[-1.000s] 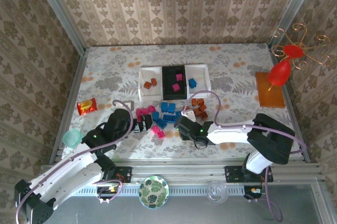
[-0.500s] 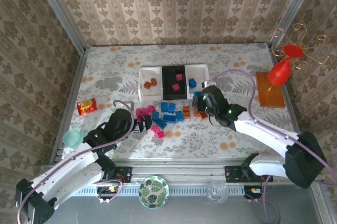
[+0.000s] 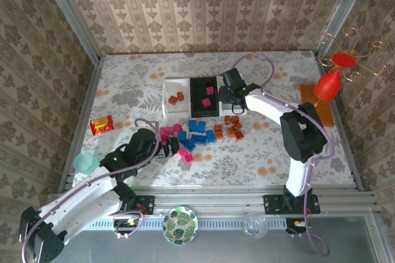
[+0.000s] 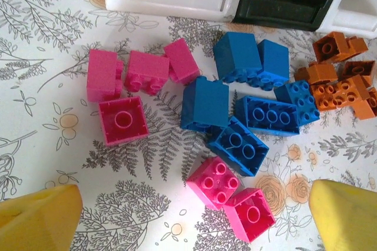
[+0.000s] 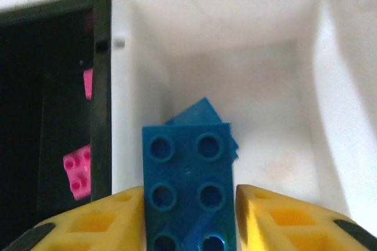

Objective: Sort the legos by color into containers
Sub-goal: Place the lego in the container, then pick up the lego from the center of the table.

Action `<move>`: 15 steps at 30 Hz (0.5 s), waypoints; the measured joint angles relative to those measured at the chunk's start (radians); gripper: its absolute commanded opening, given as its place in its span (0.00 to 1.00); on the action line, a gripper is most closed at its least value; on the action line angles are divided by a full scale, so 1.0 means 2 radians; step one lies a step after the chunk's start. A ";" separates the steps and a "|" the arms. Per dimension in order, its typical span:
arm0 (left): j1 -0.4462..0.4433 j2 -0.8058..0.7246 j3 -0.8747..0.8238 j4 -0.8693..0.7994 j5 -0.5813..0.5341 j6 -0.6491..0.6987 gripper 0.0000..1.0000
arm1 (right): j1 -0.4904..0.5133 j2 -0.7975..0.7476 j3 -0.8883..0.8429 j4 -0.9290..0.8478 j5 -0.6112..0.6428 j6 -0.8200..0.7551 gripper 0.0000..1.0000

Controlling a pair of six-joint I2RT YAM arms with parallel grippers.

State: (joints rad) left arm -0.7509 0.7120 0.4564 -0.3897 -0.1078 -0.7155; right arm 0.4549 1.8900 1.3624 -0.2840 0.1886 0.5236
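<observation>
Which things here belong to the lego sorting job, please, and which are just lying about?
Job: loose blue legos, pink legos, orange legos; left white tray, black tray, right white tray; blue brick in the right claw.
Lying about: snack packet, teal cup, orange mat, patterned plate.

The bench [image 3: 123,71] lies bare at upper left, upper right and lower centre of the top view. The row of three containers [image 3: 164,97] walls off the middle behind the scattered legos [image 3: 196,134], and the right arm [image 3: 271,110] slants across the approach to the right-hand one, the right pincer [image 5: 188,195] and a blue brick [image 5: 187,168] over its opening. A snack packet [image 3: 101,125] and teal cup [image 3: 84,163] stand at the left edge, an orange mat [image 3: 316,105] at the right.
</observation>
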 measured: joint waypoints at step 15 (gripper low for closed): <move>0.004 0.017 -0.003 0.020 0.020 0.000 1.00 | 0.049 -0.216 -0.190 0.015 -0.013 -0.002 0.78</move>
State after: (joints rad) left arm -0.7433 0.7464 0.4511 -0.3500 -0.0669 -0.7155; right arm 0.5537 1.4570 0.9829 -0.2531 0.1635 0.5190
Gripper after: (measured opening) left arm 0.998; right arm 0.776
